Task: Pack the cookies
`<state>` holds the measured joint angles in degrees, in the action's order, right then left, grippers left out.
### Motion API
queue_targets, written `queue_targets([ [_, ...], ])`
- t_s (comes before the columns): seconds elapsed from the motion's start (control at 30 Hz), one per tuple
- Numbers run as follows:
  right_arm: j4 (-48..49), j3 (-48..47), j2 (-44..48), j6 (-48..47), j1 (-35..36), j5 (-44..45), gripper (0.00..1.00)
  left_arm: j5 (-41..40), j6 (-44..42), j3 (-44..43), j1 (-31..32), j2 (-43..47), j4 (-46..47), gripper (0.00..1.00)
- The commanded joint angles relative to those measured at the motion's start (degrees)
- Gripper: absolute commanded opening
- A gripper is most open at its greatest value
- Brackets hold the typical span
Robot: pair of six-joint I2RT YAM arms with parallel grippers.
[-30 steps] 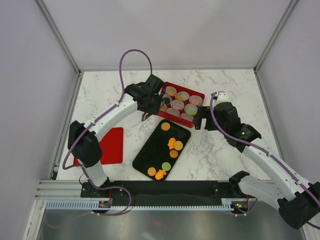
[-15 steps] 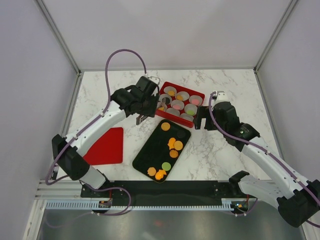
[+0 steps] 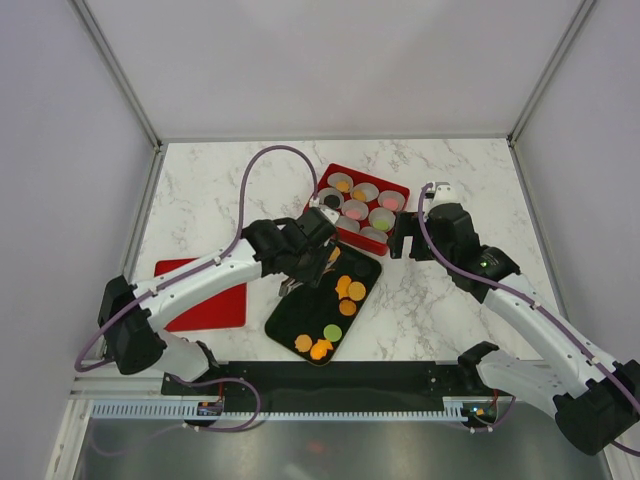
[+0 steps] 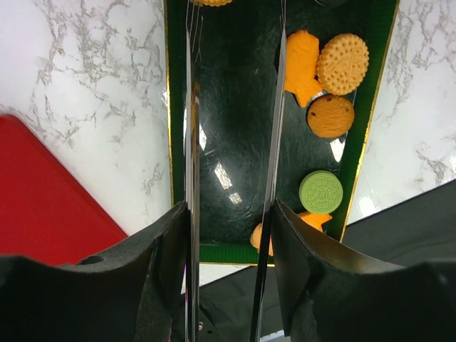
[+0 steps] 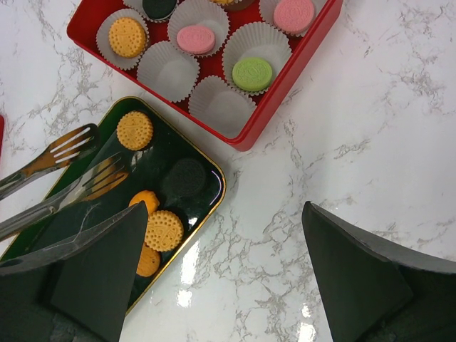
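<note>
**Left end effector clamped on tongs above the tray, right end effector spread wide**

Left end effector (image 4: 229, 285): I see both fingers pressed against the outer sides of a pair of metal tongs (image 4: 191, 142). The two blades stand apart and reach forward over the black tray (image 4: 228, 107). Nothing sits between the blades. In the right wrist view their fork-shaped tips hang above the tray's far half.

Just right of the right-hand blade lie loose cookies (image 4: 343, 63): a round orange one, a shaped orange one touching it, a speckled one and, nearer me, a green cookie (image 4: 320, 192). One more orange piece lies partly under the blade close to the finger. Left of this end effector a red panel (image 4: 43, 192) lies flat on the counter (image 4: 107, 85).

Right end effector (image 5: 226, 242): fingers far apart, gripping nothing, hovering over bare counter. Ahead and left of it is the tray corner with a dark cookie (image 5: 184, 178). Straight ahead stands the red box (image 5: 285, 92), its paper cups (image 5: 169, 70) partly filled: orange, pink and green cookies sit one to a cup, while two cups hold none.
</note>
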<state>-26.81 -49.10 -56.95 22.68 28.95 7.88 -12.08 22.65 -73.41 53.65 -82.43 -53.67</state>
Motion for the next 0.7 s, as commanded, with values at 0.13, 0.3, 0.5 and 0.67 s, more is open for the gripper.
queue_targets([
  [0.13,0.4,-0.5,1.0,-0.6,-0.4,0.9,0.98,-4.4,2.8,0.3,0.1,-3.8,3.3,0.56],
  [0.3,0.3,-0.6,1.0,-0.7,-0.4,1.0,0.98,-3.8,2.3,-0.2,0.1,-6.5,4.4,0.56],
  [0.5,0.4,-0.6,0.8,-0.8,-0.4,0.8,0.98,-6.5,1.8,-1.1,0.0,-9.3,5.9,0.59],
  [0.67,0.4,-0.7,0.6,-0.9,-0.4,0.8,0.98,-6.3,1.1,-2.4,-0.3,-11.1,6.2,0.59],
])
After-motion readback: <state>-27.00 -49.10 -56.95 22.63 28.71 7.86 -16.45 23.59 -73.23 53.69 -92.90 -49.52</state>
